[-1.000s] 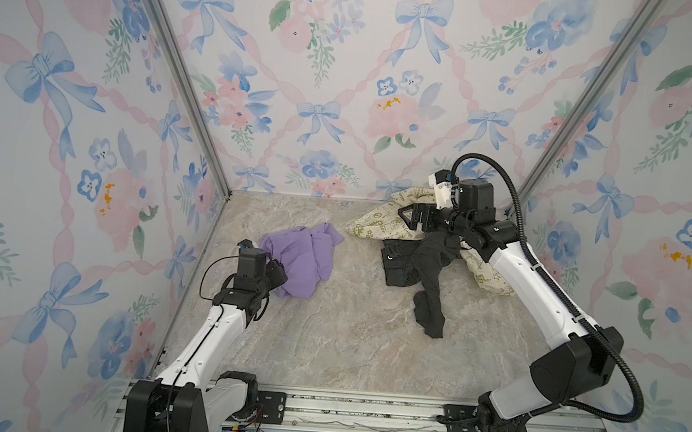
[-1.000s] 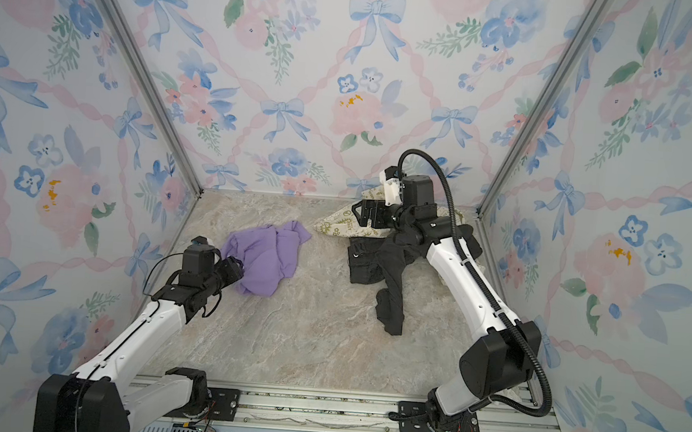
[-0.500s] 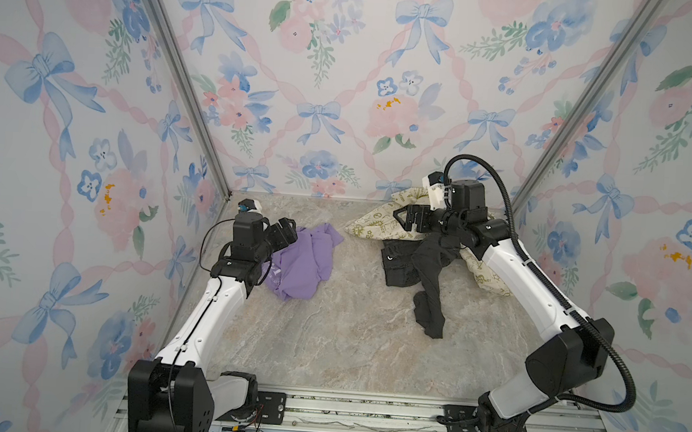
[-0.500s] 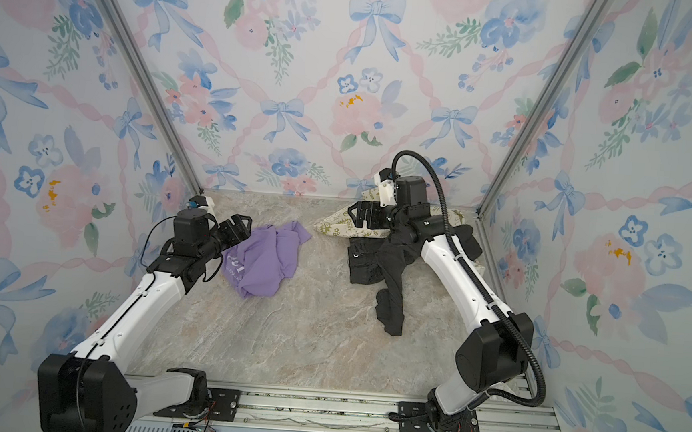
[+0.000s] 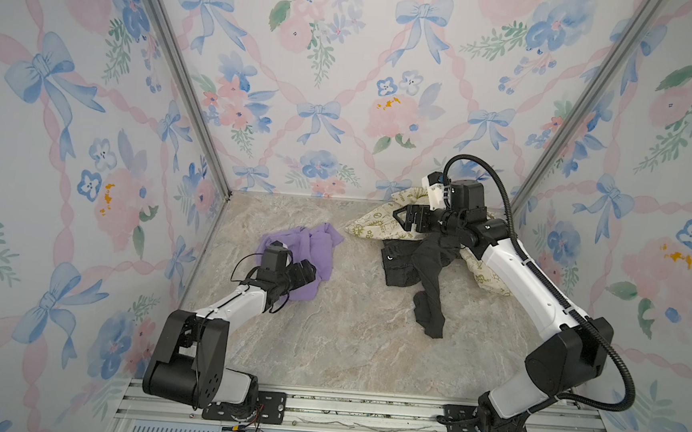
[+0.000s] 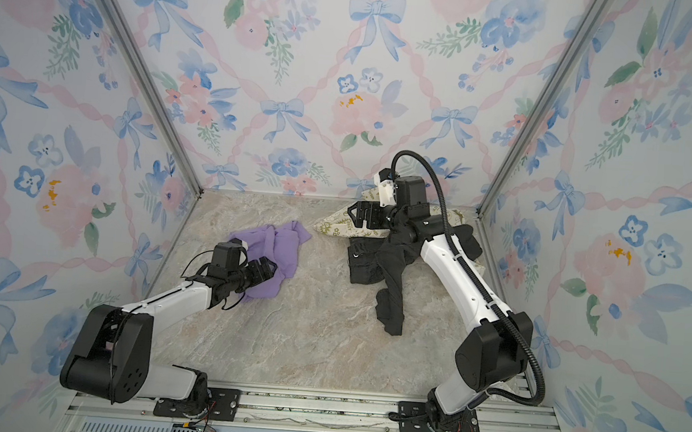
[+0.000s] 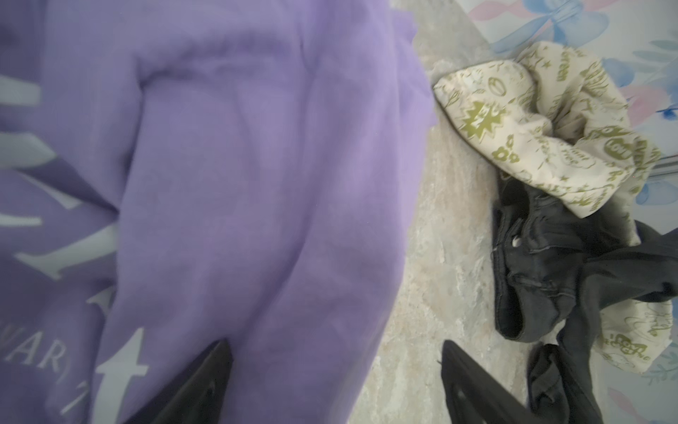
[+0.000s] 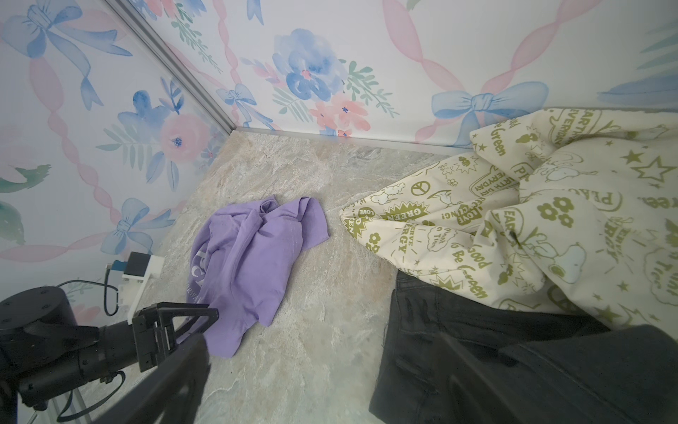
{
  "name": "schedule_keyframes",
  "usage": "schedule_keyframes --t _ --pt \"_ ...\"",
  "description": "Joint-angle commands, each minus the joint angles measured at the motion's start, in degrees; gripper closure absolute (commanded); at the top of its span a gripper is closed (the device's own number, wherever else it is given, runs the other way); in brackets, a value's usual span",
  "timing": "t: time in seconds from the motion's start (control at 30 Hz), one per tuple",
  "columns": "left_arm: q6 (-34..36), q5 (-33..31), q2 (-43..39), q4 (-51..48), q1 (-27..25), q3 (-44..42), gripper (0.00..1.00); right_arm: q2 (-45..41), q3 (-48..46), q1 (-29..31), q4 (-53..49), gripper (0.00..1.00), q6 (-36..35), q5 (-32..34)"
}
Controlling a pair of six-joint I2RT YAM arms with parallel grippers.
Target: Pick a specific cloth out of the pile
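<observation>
Marbled beige flooring point(image 5: 347, 350) stretched between walls point(image 5: 326, 57) papered with bows and flowers. At the left we saw the left gripper point(image 5: 306, 272) low over the near edge of the cloth point(image 5: 319, 246), the lavender garment lying crumpled on the floor by itself, well apart from the pile point(image 5: 417, 251). In the left wrist view its jaws stood wide, one finger point(image 7: 205, 378) over the purple fabric and the other over bare floor, with nothing pinched between them; white lettering point(image 7: 121, 367) showed on the cloth there.

Farther right, the pile sat against the back wall; a cream cloth point(image 5: 370, 225) with olive-green print lay at the rear, and black garments point(image 5: 403, 267) lay in front of it, one dark strip trailing toward the front rail. The right gripper point(image 5: 398, 217) hung above the cream cloth's left end, pointing toward the purple one; its jaws were spread wide and held nothing. We could not tell whether the arm behind it touched the fabric beneath.
</observation>
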Motion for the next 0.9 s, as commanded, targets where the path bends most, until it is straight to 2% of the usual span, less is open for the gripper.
schedule_keyframes --t 0.0,0.17,0.3,0.5,0.6,0.77,0.87 --pt "-0.6 1.5 2.2 1.2 -0.5 -2.2 0.12 -0.5 0.9 0.5 -0.3 0.03 0.7 0.4" --pt "0.2 0.3 2.1 1.2 -0.9 -2.7 0.12 -0.4 1.0 0.5 -0.2 0.03 0.8 0.4" --pt "1.2 -1.2 -1.2 1.1 -0.9 -0.6 0.12 -0.6 1.1 0.5 -0.4 0.03 0.4 0.5" --pt "6.3 -8.7 -9.9 1.1 -0.9 6.7 0.1 -3.1 -0.3 -0.2 0.8 0.03 -1.2 2.5" --pt "10.6 -13.0 -14.4 3.1 -0.9 8.1 0.09 -6.2 -4.2 -1.4 4.7 0.03 -0.6 4.4" --pt "16.9 -19.3 -23.4 15.4 -0.8 0.3 0.07 -13.7 -15.9 -5.1 13.7 0.03 2.0 10.9" --pt "17.6 -24.8 -27.9 20.2 -0.6 -5.4 0.06 -18.0 -23.1 -7.7 16.7 0.03 3.5 16.6"
